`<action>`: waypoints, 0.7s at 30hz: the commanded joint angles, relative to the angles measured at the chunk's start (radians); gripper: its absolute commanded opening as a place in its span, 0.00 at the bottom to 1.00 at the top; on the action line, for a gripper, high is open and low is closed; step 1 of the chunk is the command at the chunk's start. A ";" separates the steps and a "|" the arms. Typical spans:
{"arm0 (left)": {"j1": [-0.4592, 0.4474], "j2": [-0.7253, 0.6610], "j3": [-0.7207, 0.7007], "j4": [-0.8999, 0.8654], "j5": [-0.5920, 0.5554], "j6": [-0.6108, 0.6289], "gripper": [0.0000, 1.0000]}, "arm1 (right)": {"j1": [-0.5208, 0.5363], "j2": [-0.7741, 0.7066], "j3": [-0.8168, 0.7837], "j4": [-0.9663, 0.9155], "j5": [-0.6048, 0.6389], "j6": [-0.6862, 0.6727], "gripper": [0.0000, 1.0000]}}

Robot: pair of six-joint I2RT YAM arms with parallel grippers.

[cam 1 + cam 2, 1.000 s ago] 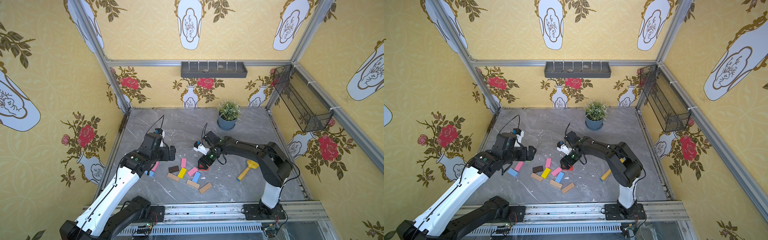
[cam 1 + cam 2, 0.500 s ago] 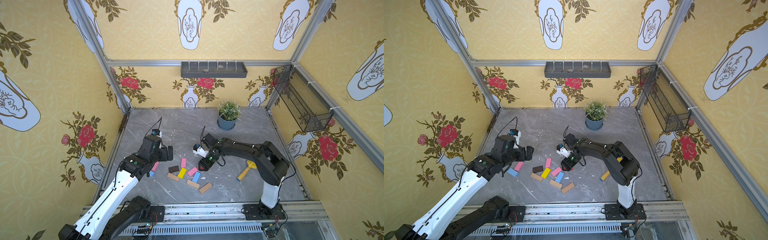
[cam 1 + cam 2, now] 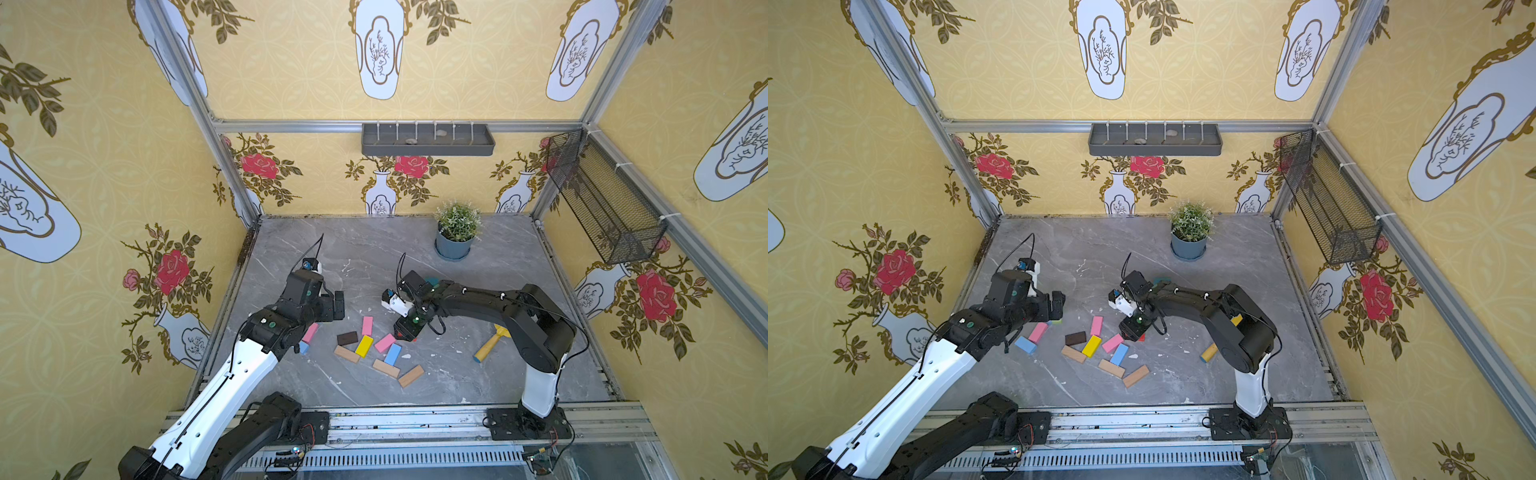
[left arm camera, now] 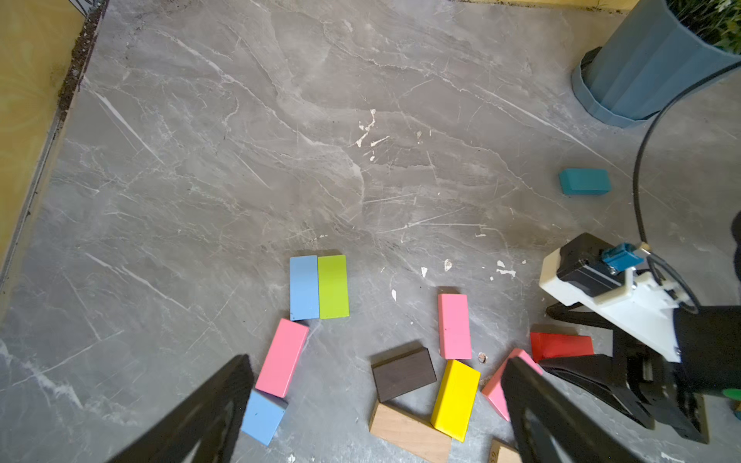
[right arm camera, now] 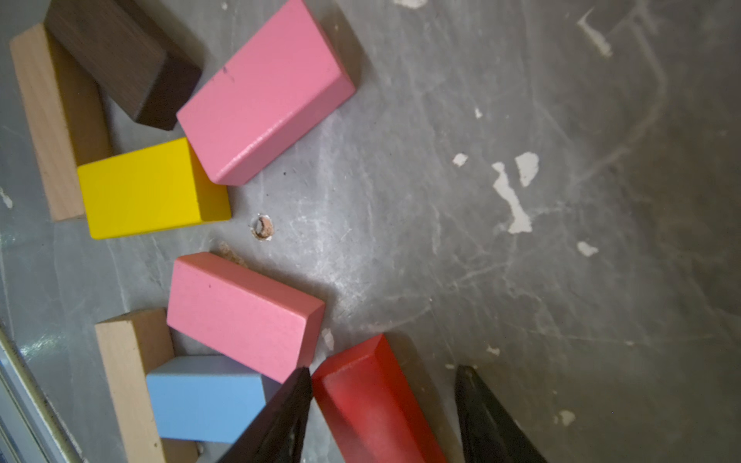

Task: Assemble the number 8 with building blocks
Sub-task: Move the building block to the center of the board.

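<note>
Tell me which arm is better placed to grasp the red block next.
The right arm: the right hand straddles the red block, one finger on each side. The left hand hangs open, apart from it, near a pink block.

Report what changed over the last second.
The right gripper shifted slightly toward the near edge and its jaws narrowed around the red block. One finger touches it and a gap shows at the other, so it is not clamped yet. The left gripper stayed wide open, hovering in much the same place. The other blocks lie as before.
</note>
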 commanded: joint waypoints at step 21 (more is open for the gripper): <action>0.005 0.017 -0.005 -0.002 -0.014 0.004 1.00 | -0.027 -0.091 -0.101 0.002 0.119 0.177 0.19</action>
